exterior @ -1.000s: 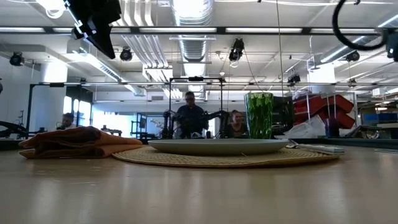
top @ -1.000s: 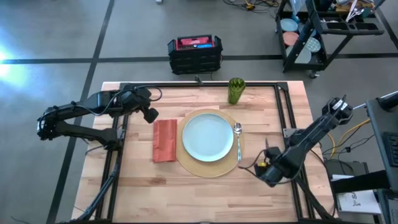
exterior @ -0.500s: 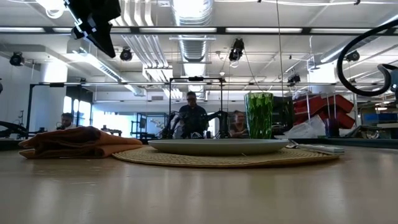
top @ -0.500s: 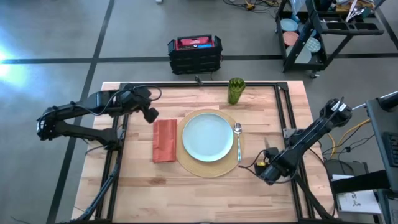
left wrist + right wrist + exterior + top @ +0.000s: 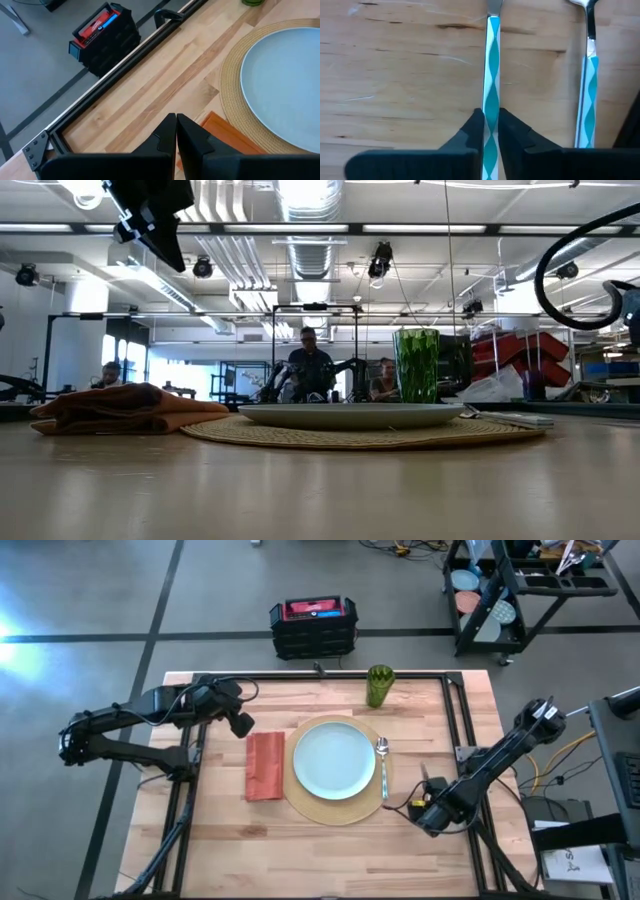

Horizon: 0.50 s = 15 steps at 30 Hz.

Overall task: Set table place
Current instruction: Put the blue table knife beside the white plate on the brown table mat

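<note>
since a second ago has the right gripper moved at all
Yes, slightly: the right gripper has slid toward the placemat.

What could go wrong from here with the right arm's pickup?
The right gripper pinches one thin, blue-patterned utensil handle; it might slip or swing when lifted. A second patterned handle lies close beside it and could get nudged. The spoon already lies on the placemat beside the plate, so placement room looks tight.
</note>
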Tool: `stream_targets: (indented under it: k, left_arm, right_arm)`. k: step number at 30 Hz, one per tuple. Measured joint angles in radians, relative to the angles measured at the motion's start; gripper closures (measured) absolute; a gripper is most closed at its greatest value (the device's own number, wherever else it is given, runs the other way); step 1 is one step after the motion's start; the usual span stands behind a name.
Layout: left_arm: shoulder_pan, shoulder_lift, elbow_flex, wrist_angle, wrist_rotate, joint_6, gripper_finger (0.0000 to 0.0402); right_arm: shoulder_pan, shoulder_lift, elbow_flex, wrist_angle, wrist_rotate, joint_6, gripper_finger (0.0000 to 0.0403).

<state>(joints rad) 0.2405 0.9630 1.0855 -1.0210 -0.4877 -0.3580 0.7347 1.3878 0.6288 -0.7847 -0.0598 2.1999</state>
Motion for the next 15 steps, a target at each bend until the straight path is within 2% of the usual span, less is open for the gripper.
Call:
stream_targets:
  k: [4,11,15]
  left_arm:
    - [0.000,0.000,0.000,0.000,0.000,-0.008,0.0402]
    - [0.000,0.000,0.000,0.011,0.000,-0.010,0.0402]
    - [0.000,0.000,0.000,0.053,-0.001,0.012,0.0402]
  right_arm:
    - [-0.032,0.006,0.054,0.005,0.010,-0.007,0.0385]
    - [-0.100,0.019,0.220,-0.024,0.218,-0.071,0.0396]
    - [-0.186,0.045,0.217,-0.024,0.217,-0.131,0.0400]
